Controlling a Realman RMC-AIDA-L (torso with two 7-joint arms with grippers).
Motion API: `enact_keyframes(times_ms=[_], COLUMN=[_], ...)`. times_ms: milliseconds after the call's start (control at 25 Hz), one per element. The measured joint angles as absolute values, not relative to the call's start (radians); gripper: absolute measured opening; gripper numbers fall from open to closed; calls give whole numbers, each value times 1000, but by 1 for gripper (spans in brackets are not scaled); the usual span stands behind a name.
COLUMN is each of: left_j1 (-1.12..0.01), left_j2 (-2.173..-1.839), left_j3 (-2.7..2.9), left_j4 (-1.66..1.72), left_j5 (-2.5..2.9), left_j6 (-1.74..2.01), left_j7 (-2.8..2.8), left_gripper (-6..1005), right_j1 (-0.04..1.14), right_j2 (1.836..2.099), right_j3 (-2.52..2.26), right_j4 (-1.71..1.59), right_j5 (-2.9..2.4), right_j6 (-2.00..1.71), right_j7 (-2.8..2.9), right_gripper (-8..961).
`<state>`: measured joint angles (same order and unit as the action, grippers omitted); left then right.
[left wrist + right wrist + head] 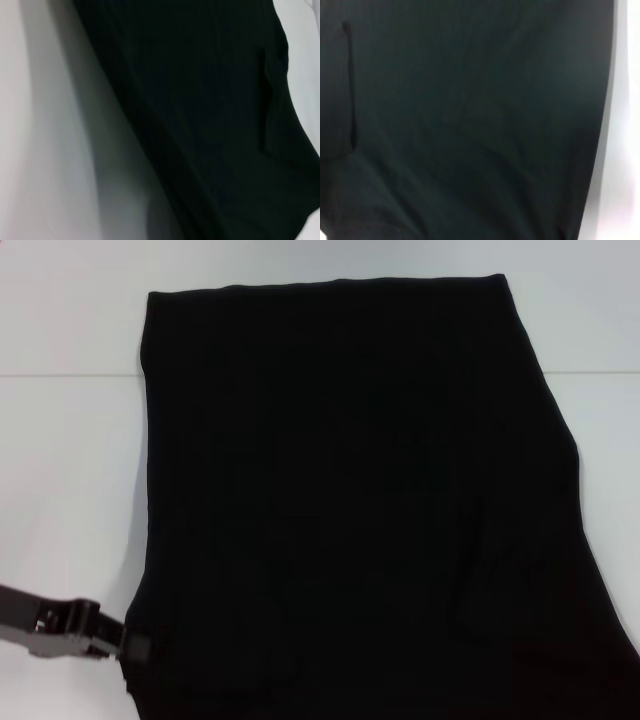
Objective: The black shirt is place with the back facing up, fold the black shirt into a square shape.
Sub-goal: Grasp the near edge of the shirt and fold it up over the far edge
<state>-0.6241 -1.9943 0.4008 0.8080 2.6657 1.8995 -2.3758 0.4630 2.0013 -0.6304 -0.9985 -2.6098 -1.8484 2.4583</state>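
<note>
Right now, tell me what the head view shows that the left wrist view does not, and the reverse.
Only the head view shows the left gripper at the near left corner of the black shirt, along with the shirt's straight far edge and most of its outline on the white table. Only the left wrist view gives a close look at a long crease near one side edge of the shirt. Both show the plain black cloth and the table beside it, with no lettering visible.

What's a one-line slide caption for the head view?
Black shirt lies on the white table, near end held up, sides folded in; left gripper at its near left corner.
</note>
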Motion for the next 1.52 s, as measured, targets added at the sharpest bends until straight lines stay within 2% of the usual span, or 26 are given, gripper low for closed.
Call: enact_keyframes(times_ms=[160,360,680,920,1080,1240,1360,1520], left_j1=[-597,-608,-722,-779,-825,-855,-862,-861], left_j2=[-2005,-2001,-1959,-1946,-1946,-1967,-1998,-2015], left_j3=[416,401,330,323,360,466,569,645], left_j4=[814,789,646,585,544,505,500,504], left_j5=[2668,2637,2486,2352,2346,2346,2347,2347], left_j6=[1929,1952,1771,1511,1299,1089,950,847], left_j7=[-2367,-2331,-2443,-2487,-2504,-2508,-2509,-2508], left_gripper=[70,70,71,71,70,70,70,70], right_j1=[446,462,584,682,730,787,820,849], right_j2=[2007,2005,1960,1932,1935,1948,1968,1995], right_j3=[-620,-582,-489,-468,-483,-557,-619,-678], right_j4=[-1000,-989,-836,-770,-712,-584,-514,-476], right_j5=[-2610,-2575,-2380,-2305,-2307,-2310,-2310,-2310], right_j6=[-1877,-1893,-1811,-1557,-1372,-1101,-924,-772], right_j7=[2438,2405,2350,2361,2358,2350,2350,2349], right_gripper=[58,59,59,60,58,58,59,59])
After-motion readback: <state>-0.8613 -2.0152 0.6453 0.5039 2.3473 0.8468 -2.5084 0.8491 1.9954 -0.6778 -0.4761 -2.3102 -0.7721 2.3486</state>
